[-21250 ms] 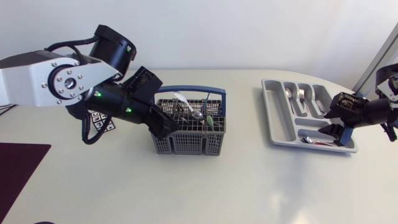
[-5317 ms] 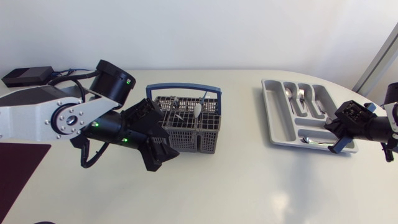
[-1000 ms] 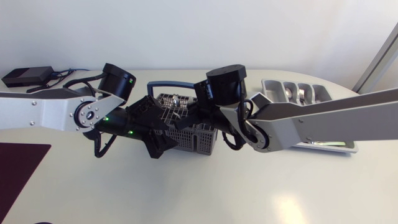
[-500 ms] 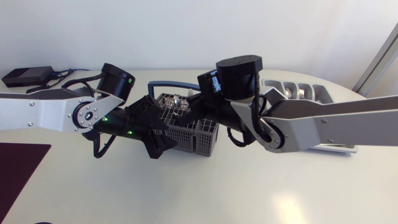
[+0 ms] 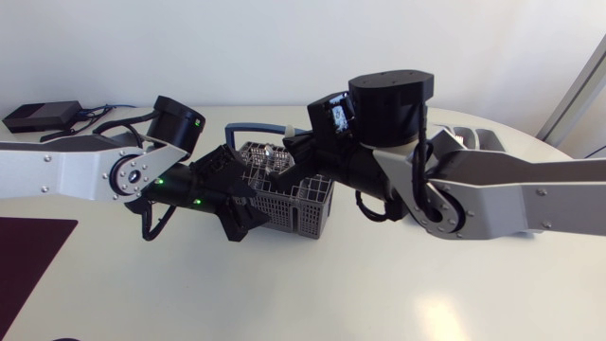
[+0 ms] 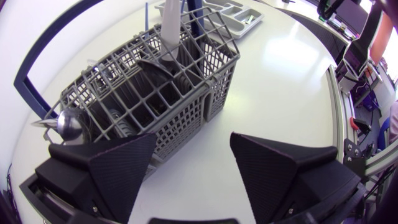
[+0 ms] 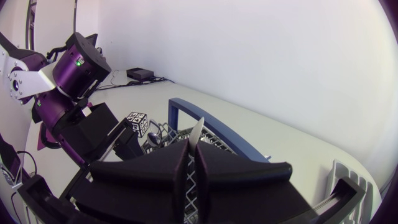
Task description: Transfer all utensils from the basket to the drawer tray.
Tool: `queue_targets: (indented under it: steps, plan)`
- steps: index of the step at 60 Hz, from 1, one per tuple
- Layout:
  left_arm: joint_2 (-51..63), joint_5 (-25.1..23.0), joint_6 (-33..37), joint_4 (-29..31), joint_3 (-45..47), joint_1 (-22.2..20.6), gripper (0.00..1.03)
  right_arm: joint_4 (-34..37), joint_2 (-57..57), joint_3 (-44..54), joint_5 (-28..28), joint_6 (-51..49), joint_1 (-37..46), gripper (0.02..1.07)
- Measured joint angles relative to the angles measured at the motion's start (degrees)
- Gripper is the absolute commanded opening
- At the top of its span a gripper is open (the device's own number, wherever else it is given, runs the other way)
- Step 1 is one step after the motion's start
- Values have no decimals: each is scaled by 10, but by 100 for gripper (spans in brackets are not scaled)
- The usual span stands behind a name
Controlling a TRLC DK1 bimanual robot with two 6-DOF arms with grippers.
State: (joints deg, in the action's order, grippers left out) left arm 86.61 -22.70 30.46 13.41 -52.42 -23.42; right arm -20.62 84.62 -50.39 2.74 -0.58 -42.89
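Grey mesh basket [image 5: 295, 216] with a blue handle sits mid-table. My left gripper [image 6: 193, 142] is spread wide at its near corner. My right gripper [image 7: 191, 152] is pinched onto a slim white utensil [image 7: 197, 132] sticking up from the basket.

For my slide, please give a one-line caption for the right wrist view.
Right gripper shut on a white utensil standing in the basket, left arm beyond.

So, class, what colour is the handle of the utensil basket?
Blue; the handle shows best in the right wrist view.
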Motion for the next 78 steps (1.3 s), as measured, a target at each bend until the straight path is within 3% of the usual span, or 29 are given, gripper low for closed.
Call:
queue_targets:
  steps: [24,52,78]
  plan:
    - [0,0,0,0,0,0,84,-6,10,0,53,-17,-19,9]
    - [0,0,0,0,0,-3,84,-54,50,3,195,-23,-65,9]
    - [0,0,0,0,0,-4,84,-61,60,3,230,-25,-74,8]
